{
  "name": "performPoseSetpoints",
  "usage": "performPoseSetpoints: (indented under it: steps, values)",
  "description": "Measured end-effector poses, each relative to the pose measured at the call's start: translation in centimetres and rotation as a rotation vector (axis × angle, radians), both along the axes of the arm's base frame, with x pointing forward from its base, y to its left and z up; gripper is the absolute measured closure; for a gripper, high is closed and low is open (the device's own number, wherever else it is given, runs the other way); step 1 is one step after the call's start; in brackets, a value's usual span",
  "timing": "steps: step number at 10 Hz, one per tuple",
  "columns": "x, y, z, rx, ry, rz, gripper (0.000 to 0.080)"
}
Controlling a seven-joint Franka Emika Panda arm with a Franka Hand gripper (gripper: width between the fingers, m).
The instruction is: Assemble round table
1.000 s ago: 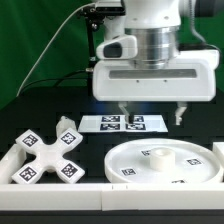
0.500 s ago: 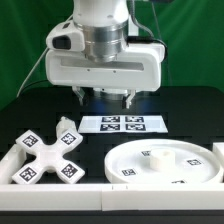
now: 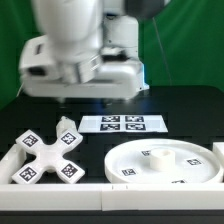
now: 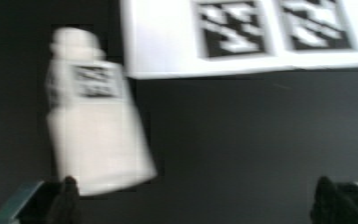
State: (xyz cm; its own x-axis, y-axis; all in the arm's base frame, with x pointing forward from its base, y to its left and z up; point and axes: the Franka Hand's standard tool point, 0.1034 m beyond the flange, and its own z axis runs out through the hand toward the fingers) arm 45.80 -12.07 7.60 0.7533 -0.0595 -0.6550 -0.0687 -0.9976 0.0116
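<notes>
Gripper (image 4: 202, 198) hangs empty, fingers spread wide, over the post (image 3: 66, 127), which sits far-left between cross base (image 3: 45, 158) and marker board (image 3: 123, 123); advise centring both fingers across the post's width before descending, clear of the board.

Open passage: bare table (image 3: 190, 115) at the far side, toward the exterior view's right. Obstructions: cross base (image 3: 45, 158) with post (image 3: 65, 127) just beside it, near left; round disc (image 3: 160, 160) near right, beside the border rail (image 3: 150, 194); marker board (image 3: 122, 123) flat at centre.
</notes>
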Motion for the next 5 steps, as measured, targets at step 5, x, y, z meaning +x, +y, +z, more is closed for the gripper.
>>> performPoseSetpoints:
  steps: [5]
  values:
    - [1.09,-1.81,-1.65,-0.001,0.1,0.005,0.0151]
